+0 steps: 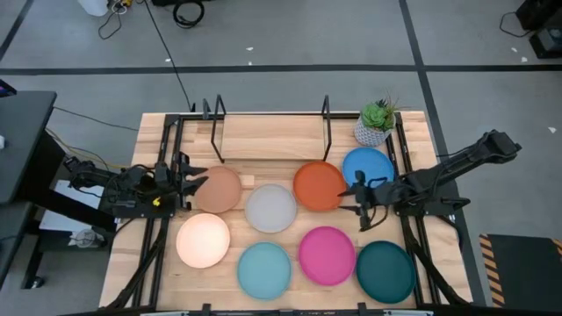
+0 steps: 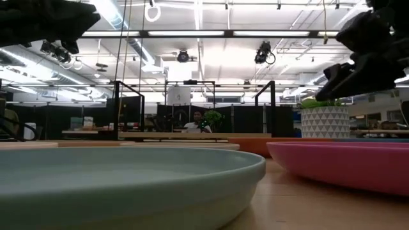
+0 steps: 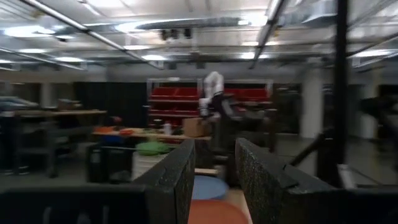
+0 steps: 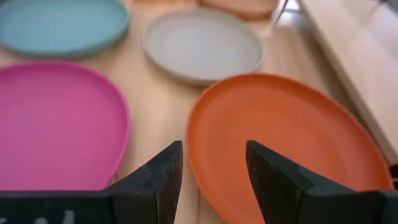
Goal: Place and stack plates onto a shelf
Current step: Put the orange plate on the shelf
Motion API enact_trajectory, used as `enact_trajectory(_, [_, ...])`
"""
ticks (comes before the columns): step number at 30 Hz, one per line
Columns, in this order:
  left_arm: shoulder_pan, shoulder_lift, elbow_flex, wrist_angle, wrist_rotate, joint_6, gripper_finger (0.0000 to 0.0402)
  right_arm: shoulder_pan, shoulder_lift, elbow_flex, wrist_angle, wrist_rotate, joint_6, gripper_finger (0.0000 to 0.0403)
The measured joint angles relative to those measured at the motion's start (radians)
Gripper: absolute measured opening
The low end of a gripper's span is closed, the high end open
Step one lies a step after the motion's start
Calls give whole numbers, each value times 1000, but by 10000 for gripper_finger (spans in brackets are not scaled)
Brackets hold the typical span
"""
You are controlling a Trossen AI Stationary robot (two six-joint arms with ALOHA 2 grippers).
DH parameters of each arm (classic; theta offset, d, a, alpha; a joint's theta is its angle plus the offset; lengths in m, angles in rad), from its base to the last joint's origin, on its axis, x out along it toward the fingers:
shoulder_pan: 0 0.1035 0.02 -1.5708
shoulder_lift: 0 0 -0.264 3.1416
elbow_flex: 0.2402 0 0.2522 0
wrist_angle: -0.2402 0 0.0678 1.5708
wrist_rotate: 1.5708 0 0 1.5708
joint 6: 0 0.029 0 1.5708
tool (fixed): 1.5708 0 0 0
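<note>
Beside orange plate [image 4: 286, 137] rim, right tool [image 4: 214, 168] spread, empty; shallow edge may slip out. Left tool [image 1: 187, 183] part-spread high above the table. Shelf [image 1: 272, 139] bare; neighbouring plates risk nudging.

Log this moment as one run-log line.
left end effector: part open, raised high, at nothing | right end effector: open, at round matte orange plate | light-wood shelf: no plates
</note>
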Motion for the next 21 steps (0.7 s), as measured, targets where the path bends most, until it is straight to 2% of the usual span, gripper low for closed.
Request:
enact_trajectory(2, [0,0,0,16,-32,13,124,0,68,29,-19,-5,-10,183])
enact_trajectory(6, [0,0,0,44,-19,21,124,-4,211,106,-46,-14,-35,183])
enact_trajectory(10, [0,0,0,107,-18,95,124,-9,334,186,-99,-17,-71,183])
enact_trajectory(21, [0,0,0,98,-19,74,124,-24,586,363,-284,-46,-88,179])
